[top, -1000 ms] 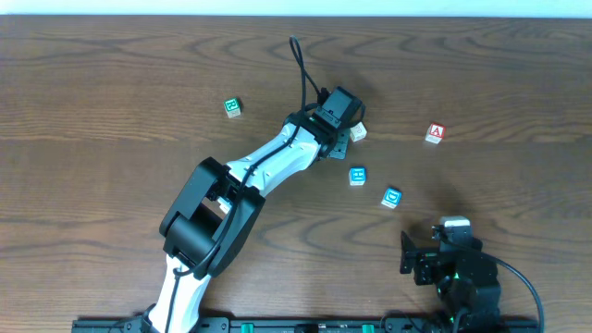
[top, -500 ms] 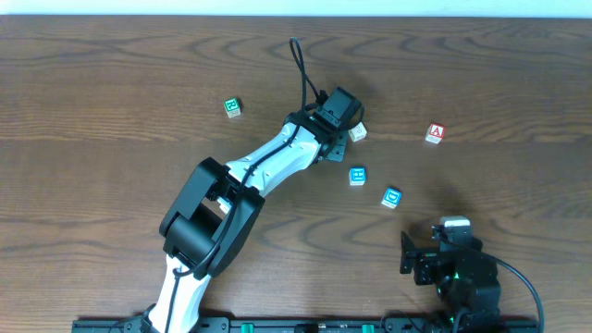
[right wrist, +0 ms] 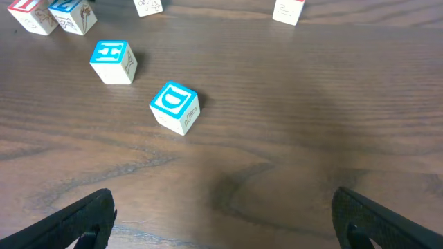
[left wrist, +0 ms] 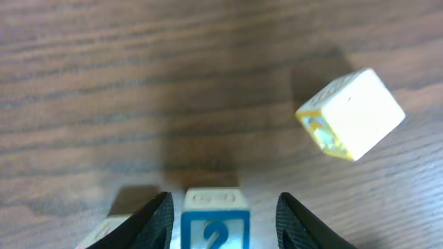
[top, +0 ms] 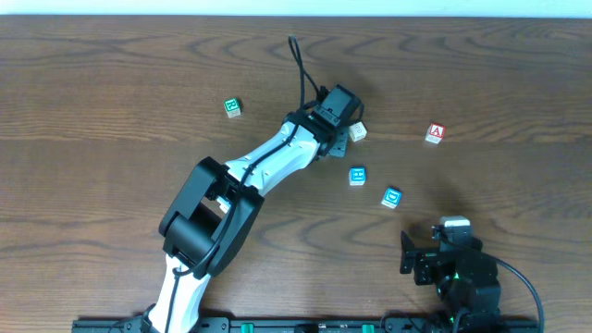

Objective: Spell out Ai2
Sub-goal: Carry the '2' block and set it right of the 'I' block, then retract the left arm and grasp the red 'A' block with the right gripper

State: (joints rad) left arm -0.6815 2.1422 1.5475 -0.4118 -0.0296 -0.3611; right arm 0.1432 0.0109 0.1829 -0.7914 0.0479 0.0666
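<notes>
blue 2 block (left wrist: pixel 215 225), yellow-edged block (left wrist: pixel 351 114), blue d block (right wrist: pixel 174 107), brown wood-grain table (right wrist: pixel 311 104).

H block (top: pixel 357 175) left of D block (top: pixel 392 196); A block (top: pixel 436 133) behind them, right.

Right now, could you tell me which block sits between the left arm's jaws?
The blue-framed 2 block: it alone lies between the open jaws. The pale yellow-edged block lies outside them, tilted, further ahead and to the right.
</notes>
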